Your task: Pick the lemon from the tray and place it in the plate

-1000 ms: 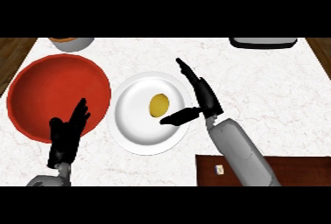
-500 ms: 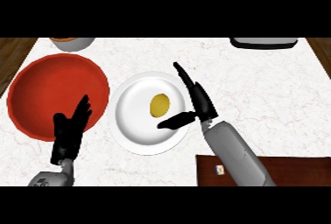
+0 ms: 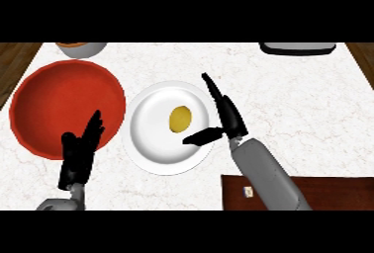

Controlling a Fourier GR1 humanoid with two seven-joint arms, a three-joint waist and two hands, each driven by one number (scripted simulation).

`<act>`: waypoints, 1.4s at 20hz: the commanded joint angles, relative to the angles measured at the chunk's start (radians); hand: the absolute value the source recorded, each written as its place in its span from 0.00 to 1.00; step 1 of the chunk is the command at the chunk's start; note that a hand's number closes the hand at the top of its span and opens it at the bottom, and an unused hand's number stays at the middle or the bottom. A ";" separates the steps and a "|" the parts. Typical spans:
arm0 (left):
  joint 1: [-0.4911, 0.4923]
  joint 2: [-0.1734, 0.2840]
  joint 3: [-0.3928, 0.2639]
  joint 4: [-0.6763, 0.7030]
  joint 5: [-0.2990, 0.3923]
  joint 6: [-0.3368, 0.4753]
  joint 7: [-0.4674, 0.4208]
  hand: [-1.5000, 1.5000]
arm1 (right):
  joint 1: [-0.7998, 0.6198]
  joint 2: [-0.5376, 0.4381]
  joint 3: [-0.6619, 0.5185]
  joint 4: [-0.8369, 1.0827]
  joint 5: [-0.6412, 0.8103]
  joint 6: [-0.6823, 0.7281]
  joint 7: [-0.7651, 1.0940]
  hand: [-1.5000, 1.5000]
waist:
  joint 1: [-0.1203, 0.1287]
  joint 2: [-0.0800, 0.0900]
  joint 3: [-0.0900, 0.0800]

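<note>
A yellow lemon (image 3: 179, 118) lies in the middle of the white plate (image 3: 153, 148). Left of the plate sits a round red tray (image 3: 62, 104) with nothing in it. My right hand (image 3: 228, 118) stands open at the plate's right rim, fingers straight and pointing away, thumb stretched over the plate just below the lemon without touching it. My left hand (image 3: 79, 153) rests open at the lower left, fingers up, over the tray's near rim.
A grey bowl (image 3: 80, 48) with something orange in it stands at the far left corner. A dark object (image 3: 298, 48) lies at the far right edge. A brown board (image 3: 321, 192) sits at the near right, beside my right forearm.
My right hand has drawn slightly back and to the right from the lemon, which stays in the plate. The left hand has hardly moved.
</note>
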 commanded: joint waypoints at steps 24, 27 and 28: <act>0.000 -0.044 0.056 -0.002 -0.062 -0.042 0.005 0.50 | 0.059 -0.076 -0.255 0.101 0.123 0.041 -0.138 0.00 | -0.002 0.000 0.000; 0.016 -0.037 0.034 -0.105 -0.055 -0.050 0.092 0.50 | -0.001 -0.157 -0.334 0.198 0.083 0.054 -0.204 0.00 | 0.004 0.001 0.000; -0.049 -0.007 0.093 -0.014 -0.025 -0.086 0.052 0.50 | 0.031 -0.090 -0.304 0.192 0.119 -0.008 -0.185 0.00 | -0.001 0.001 0.000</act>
